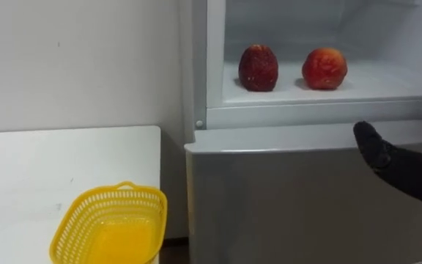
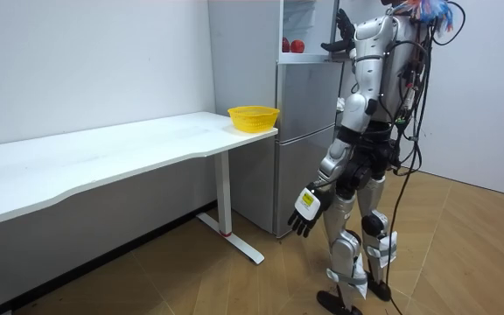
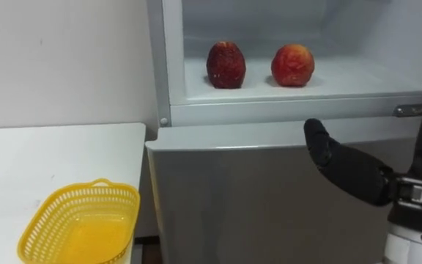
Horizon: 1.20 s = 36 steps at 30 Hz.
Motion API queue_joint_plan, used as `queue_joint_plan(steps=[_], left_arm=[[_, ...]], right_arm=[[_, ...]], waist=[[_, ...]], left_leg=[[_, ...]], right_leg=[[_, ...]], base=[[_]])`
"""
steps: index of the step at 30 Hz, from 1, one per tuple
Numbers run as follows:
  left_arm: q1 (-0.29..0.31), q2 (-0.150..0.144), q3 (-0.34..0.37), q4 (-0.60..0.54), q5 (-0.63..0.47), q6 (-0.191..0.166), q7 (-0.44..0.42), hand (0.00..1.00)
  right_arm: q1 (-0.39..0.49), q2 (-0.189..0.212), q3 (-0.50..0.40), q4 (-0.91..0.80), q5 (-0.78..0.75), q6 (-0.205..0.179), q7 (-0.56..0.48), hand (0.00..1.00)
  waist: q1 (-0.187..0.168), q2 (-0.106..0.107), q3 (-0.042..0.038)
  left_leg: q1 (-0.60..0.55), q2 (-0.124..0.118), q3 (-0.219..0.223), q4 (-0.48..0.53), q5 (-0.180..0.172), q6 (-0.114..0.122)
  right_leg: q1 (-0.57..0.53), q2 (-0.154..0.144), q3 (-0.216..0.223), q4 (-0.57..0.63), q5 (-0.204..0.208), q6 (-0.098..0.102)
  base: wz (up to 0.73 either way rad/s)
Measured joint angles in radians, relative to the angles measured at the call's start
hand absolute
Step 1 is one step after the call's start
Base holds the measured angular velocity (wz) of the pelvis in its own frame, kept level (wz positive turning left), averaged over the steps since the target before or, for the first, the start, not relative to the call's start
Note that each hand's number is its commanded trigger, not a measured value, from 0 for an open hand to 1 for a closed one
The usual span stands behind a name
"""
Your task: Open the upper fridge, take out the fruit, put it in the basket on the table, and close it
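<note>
A white desk point(image 1: 42, 169) stands against the wall, just beside the fridge point(image 1: 284, 198). An empty yellow basket point(image 1: 75, 220) sits at the desk's corner nearest the fridge. The upper compartment is open, and on its shelf point(image 1: 387, 77) a dark red fruit point(image 1: 258, 68) and an orange-red fruit point(image 1: 324, 68) stand side by side, apart. The right hand point(image 1: 376, 147) is raised at the open compartment's right side, right of both fruits, its fingers extended and holding nothing. The left hand point(image 2: 307, 208) hangs relaxed and empty at the robot's side.
</note>
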Motion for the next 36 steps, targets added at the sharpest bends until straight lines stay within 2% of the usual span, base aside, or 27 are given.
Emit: queue_joint_plan(steps=[3, 6, 9, 14, 21, 25, 31, 36], left_arm=[[-0.002, -0.001, 0.001, -0.001, 0.005, 0.008, 0.003, 0.00], [-0.005, -0.006, 0.006, 0.000, 0.023, 0.017, 0.013, 0.00], [-0.003, -0.006, 0.019, 0.004, 0.025, 0.020, 0.012, 0.00], [-0.002, -0.006, 0.033, 0.002, 0.070, 0.028, 0.012, 0.00], [0.001, -0.006, 0.042, -0.001, 0.124, 0.048, 0.010, 0.00], [-0.004, -0.006, 0.042, -0.002, 0.135, 0.049, -0.003, 0.00], [0.004, -0.005, 0.042, 0.001, 0.136, 0.049, -0.008, 0.00], [0.006, 0.004, 0.042, -0.002, 0.136, 0.049, -0.007, 0.00]], right_arm=[[-0.051, 0.000, 0.000, 0.028, 0.004, 0.014, 0.001, 0.00], [-0.094, -0.004, -0.004, 0.058, 0.034, 0.018, 0.001, 0.00], [-0.133, -0.011, -0.006, 0.085, 0.065, 0.019, 0.002, 0.00], [-0.202, -0.015, -0.010, 0.139, 0.092, 0.024, 0.024, 0.00], [-0.227, -0.016, -0.013, 0.139, 0.124, 0.039, 0.057, 0.00], [-0.231, -0.028, -0.013, 0.139, 0.154, 0.040, 0.066, 0.00], [-0.260, -0.029, -0.012, 0.139, 0.177, 0.039, 0.084, 0.00], [-0.268, -0.030, -0.011, 0.139, 0.178, 0.039, 0.084, 0.00]], waist=[[0.003, -0.001, 0.0003], [0.005, -0.003, 0.0004], [0.017, -0.007, 0.0011], [0.028, -0.013, 0.0017], [0.032, -0.013, 0.0011], [0.056, -0.013, 0.0011], [0.061, -0.015, 0.0016], [0.067, -0.031, 0.0080]], left_leg=[[0.000, 0.000, -0.013, -0.001, 0.003, -0.002], [0.006, 0.000, -0.023, -0.001, 0.004, -0.004], [0.013, 0.002, -0.023, -0.002, 0.004, -0.004], [0.012, 0.001, -0.023, -0.002, 0.004, -0.004], [0.011, 0.001, -0.023, -0.001, 0.004, -0.004], [0.013, 0.001, -0.022, -0.001, 0.004, -0.004], [0.014, 0.002, -0.023, 0.000, 0.004, -0.004], [0.016, 0.002, -0.032, 0.008, 0.004, -0.004]], right_leg=[[0.006, -0.001, -0.038, 0.001, 0.000, 0.000], [0.014, -0.001, -0.055, 0.000, 0.000, 0.000], [0.018, -0.001, -0.070, 0.000, 0.000, 0.000], [0.023, -0.001, -0.069, 0.000, 0.000, 0.000], [0.022, -0.001, -0.069, 0.000, 0.000, 0.000], [0.023, -0.001, -0.068, 0.001, 0.000, 0.000], [0.026, -0.001, -0.071, 0.001, 0.000, 0.000], [0.036, -0.002, -0.089, 0.001, 0.000, 0.000]], base=[[0.13], [0.12], [0.00], [0.00], [0.00], [-0.01], [0.00], [0.05]])
